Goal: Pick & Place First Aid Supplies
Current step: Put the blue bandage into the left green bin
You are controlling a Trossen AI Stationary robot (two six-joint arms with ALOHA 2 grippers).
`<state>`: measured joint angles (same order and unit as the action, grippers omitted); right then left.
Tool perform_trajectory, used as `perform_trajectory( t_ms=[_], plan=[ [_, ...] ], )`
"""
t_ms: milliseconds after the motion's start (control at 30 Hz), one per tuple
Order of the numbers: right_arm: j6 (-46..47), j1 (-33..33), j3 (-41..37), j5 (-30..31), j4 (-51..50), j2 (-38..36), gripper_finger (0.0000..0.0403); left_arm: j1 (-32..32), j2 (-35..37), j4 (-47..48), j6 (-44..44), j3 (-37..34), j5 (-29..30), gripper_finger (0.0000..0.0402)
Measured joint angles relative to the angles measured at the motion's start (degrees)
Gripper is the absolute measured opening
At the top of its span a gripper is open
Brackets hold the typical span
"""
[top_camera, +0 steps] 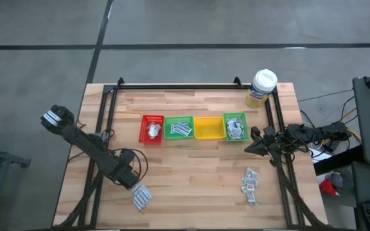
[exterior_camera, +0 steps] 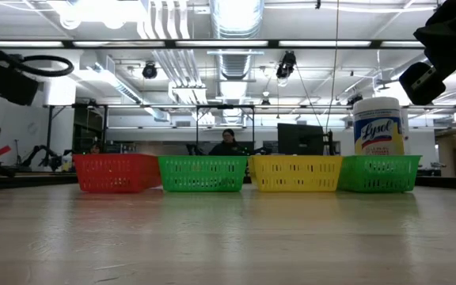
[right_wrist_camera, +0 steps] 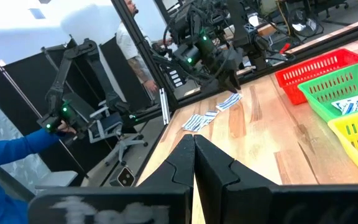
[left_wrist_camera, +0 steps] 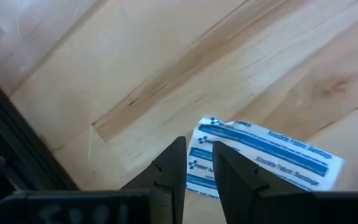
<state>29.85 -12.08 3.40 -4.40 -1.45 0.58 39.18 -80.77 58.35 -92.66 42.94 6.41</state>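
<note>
High view: left claw (top_camera: 135, 186) is down at the near-left of the tabletop (top_camera: 191, 173), over a small pile of sachets (top_camera: 142, 197). A second sachet pile (top_camera: 250, 185) lies near-right. 4 bins stand in a row mid-table: red bin (top_camera: 151, 129), green bin (top_camera: 179, 128), yellow bin (top_camera: 209, 128), second green bin (top_camera: 235, 127); all but the yellow show sachets inside, so the row probably serves as colour-sorted drop targets. Right claw (top_camera: 249, 149) waits at the right edge, beside the last bin.

Low view: the bins front the wipes tub (exterior_camera: 378, 125); no sachets visible at this height, but the right claw shows at the top-right corner.

Left wrist view: fingers (left_wrist_camera: 169, 180) part-closed, astride the short end of a white-blue sachet (left_wrist_camera: 266, 155) lying flat on the wood. Whether they have pinched it yet, cannot tell. Its long axis runs away from the claw, at a slant across the wood grain; an end grip likely suits so flat an item.

Right wrist view: fingers (right_wrist_camera: 185, 165) shut on nothing, pointing across the tabletop toward the left arm.
</note>
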Motion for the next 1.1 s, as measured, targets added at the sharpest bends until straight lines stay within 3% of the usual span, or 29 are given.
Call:
perform_trajectory(
  t_ms=[1100],
  plan=[
    [0.17,-0.02,0.00,0.00,0.00,-0.04,0.0008,-0.07,-0.47,-4.36,1.55,-3.37,-2.60,0.0083]
  ],
)
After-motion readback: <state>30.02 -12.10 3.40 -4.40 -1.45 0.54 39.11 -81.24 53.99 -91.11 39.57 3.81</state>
